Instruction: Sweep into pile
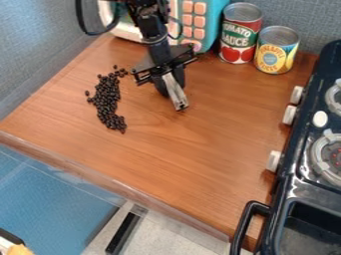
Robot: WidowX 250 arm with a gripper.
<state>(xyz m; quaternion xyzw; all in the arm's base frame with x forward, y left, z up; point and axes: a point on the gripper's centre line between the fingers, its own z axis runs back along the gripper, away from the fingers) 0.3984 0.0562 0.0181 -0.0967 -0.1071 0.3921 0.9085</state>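
Note:
My gripper hangs low over the upper middle of the wooden surface, to the right of the beans. A narrow grey-and-white strip slants down from its lower end; I cannot tell whether it is a held tool or part of the gripper. Small black beans lie in a long, uneven band at the left, running from near the gripper's left side down toward the front. One bean sits slightly apart on the band's left edge. A gap of bare wood separates the strip from the beans.
A tomato sauce can and a pineapple can stand at the back right, beside a teal toy appliance. The dark toy stove, with knobs and a handle, borders the right. The counter's front edge slants across the lower left.

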